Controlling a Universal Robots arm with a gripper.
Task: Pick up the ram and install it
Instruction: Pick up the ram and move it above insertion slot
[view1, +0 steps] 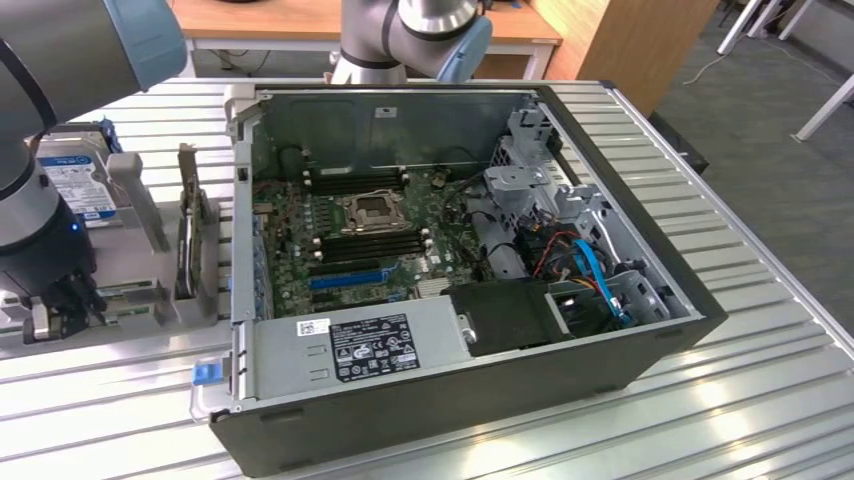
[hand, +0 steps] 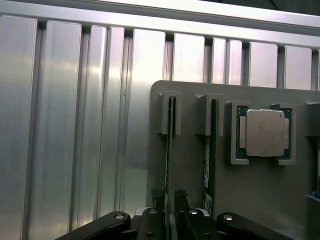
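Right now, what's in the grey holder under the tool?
The grey holder carries a ram stick on edge in the slot at the tool, a second stick in the next slot, and a processor. The tool covers both sticks' near ends.

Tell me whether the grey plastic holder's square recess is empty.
No, a square silver processor chip fills that recess of the grey plastic holder.

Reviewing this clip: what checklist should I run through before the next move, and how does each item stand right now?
1. End effector lined up with the ram: ok.
2. Ram standing on edge in its slot of the grey holder: ok.
3. Firm grip on the ram: cannot tell.
4. Memory slots on the motherboard free to take a stick: ok.
5. Computer case open on top for access: ok.
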